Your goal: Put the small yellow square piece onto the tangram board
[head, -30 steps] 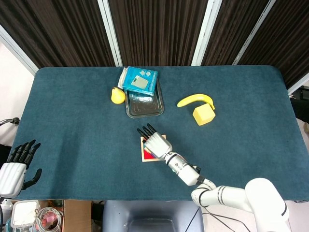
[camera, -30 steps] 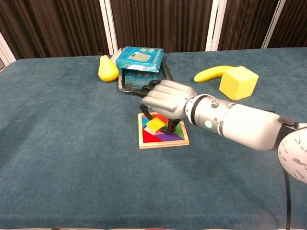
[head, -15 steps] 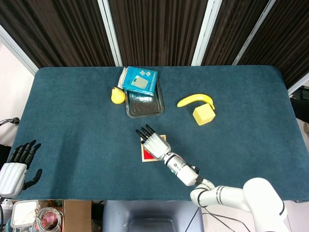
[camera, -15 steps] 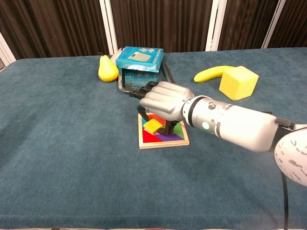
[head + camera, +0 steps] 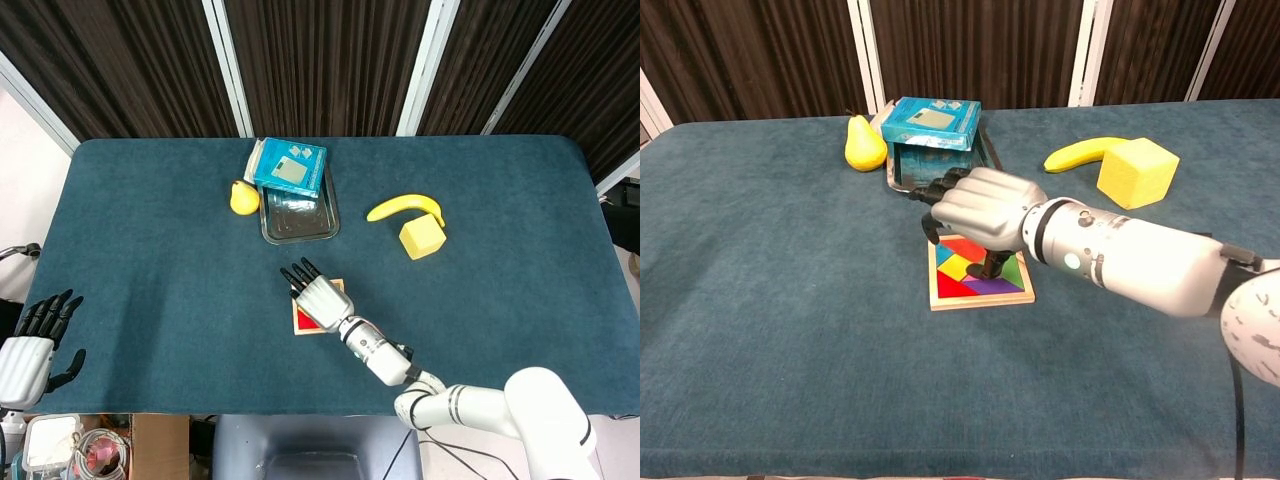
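Note:
The tangram board (image 5: 980, 293) lies mid-table, a wooden frame filled with coloured pieces. The small yellow square piece (image 5: 954, 268) lies flat in it among the red, blue and green pieces. My right hand (image 5: 977, 206) hovers just above the board with its fingers stretched forward and apart, holding nothing. Its dark thumb tip comes down to the board beside the yellow piece. In the head view the right hand (image 5: 318, 297) covers most of the board (image 5: 299, 322) and hides the piece. My left hand (image 5: 30, 343) hangs off the table's near left corner, fingers apart and empty.
A yellow pear (image 5: 864, 145) stands at the back left of a glass tray (image 5: 298, 215), with a blue box (image 5: 931, 122) resting on the tray's far end. A banana (image 5: 1083, 154) and a yellow cube (image 5: 1137, 171) lie to the right.
The yellow piece was tilted up under my right hand's fingers; it now lies flat in the board. The hand has let go and shifted slightly left.

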Robot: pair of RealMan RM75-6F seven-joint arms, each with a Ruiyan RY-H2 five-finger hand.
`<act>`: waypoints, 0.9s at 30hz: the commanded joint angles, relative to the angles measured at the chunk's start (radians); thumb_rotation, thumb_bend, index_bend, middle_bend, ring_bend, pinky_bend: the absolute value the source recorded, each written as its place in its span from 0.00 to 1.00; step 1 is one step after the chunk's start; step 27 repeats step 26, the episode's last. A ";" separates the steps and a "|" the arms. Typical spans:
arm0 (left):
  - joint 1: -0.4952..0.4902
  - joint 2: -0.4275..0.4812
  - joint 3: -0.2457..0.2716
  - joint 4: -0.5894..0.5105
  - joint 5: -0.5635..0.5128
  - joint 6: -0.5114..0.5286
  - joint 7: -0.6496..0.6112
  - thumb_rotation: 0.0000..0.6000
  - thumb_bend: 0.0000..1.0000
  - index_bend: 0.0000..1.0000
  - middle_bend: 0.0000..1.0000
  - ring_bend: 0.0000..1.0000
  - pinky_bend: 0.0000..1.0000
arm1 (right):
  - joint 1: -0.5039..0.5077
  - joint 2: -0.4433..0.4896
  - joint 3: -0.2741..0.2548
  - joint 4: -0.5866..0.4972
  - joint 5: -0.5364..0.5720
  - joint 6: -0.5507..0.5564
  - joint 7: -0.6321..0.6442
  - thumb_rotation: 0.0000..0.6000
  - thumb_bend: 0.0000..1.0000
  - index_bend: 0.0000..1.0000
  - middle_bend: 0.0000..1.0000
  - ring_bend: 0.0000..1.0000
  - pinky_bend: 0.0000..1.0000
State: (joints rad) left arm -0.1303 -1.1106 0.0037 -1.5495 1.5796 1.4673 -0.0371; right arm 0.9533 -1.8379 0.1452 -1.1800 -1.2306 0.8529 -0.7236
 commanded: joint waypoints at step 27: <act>-0.010 -0.042 0.014 0.024 0.063 0.017 0.029 1.00 0.41 0.00 0.00 0.00 0.10 | -0.799 0.626 -0.302 -0.415 -0.226 0.826 0.541 1.00 0.19 0.00 0.00 0.00 0.00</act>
